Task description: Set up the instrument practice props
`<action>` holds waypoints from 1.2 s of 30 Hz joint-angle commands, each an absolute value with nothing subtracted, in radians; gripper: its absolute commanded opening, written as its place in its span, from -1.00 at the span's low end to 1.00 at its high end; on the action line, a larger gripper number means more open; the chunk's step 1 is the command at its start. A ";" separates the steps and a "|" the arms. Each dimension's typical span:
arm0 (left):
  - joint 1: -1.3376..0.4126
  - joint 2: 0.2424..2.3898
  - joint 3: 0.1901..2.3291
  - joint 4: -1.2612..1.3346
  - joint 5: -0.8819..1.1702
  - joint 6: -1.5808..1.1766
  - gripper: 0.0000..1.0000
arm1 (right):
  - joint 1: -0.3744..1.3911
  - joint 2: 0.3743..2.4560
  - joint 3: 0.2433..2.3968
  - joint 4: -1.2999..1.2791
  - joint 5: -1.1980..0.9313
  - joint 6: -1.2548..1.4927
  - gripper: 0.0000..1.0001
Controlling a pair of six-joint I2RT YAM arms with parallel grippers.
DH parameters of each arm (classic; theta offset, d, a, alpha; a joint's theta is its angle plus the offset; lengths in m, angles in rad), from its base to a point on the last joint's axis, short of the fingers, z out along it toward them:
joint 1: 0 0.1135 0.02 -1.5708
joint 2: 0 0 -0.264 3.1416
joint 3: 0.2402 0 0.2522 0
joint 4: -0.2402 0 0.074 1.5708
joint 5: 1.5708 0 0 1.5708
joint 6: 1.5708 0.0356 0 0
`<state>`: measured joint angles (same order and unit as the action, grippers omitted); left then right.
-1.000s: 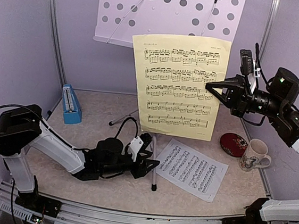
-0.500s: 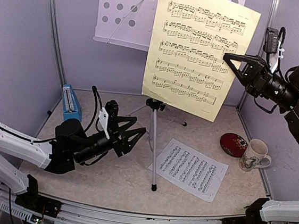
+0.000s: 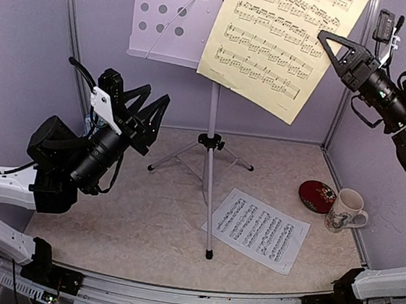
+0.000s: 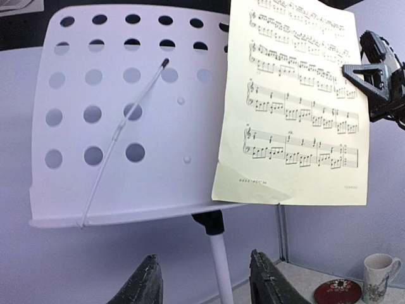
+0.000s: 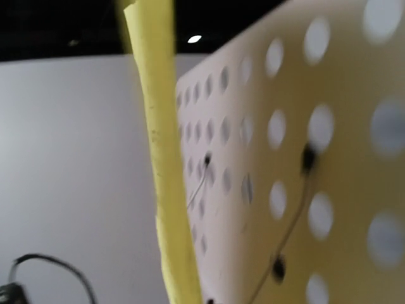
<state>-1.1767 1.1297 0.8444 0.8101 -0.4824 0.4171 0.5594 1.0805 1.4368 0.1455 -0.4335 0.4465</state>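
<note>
The silver tripod music stand (image 3: pixel 210 135) stands mid-table, its white perforated desk (image 3: pixel 166 17) at the top. My right gripper (image 3: pixel 330 45) is shut on the right edge of the yellow sheet (image 3: pixel 273 36) and holds it in front of the desk's right half. The left wrist view shows desk (image 4: pixel 126 126), yellow sheet (image 4: pixel 297 107) and right gripper (image 4: pixel 373 76). The right wrist view shows the sheet's edge (image 5: pixel 161 158) close beside the desk (image 5: pixel 253 158). My left gripper (image 3: pixel 145 113) is open and empty, raised left of the pole (image 4: pixel 221 266). The white sheet (image 3: pixel 256 230) lies flat on the table. The metronome is hidden behind my left arm.
A white patterned mug (image 3: pixel 346 209) and a dark red disc (image 3: pixel 317 196) sit at the right edge of the table. The tripod's legs (image 3: pixel 177 156) spread across the middle. Purple walls enclose the back and both sides.
My right gripper has lifted the yellow sheet up and to the right, to the desk's height. My left arm has risen from the table and swung left, now covering the metronome.
</note>
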 commanded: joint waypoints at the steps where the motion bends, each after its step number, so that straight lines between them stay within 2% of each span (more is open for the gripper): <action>1: -1.223 1.160 0.986 0.753 -0.582 0.681 -0.09 | 0.552 1.139 1.549 0.093 -0.336 0.507 -1.00; 8: -1.233 1.244 1.142 0.716 -0.635 0.940 -0.06 | 0.552 1.210 1.625 0.060 -0.315 0.518 -1.00; 13: -1.182 1.292 1.249 0.652 -0.631 1.019 -0.04 | 0.552 1.229 1.649 0.079 -0.296 0.517 -1.00; 27: -0.954 1.321 1.502 0.246 -0.287 0.842 -0.15 | 0.558 1.326 1.752 0.050 -0.274 0.477 -1.00; 36: -0.920 1.433 1.626 0.215 -0.284 0.923 -0.26 | 0.560 1.330 1.751 0.050 -0.273 0.476 -1.00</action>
<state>-0.9272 1.3891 1.5719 0.2535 -0.3092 0.8803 0.5598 1.3293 1.7229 0.0532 -0.2829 0.4870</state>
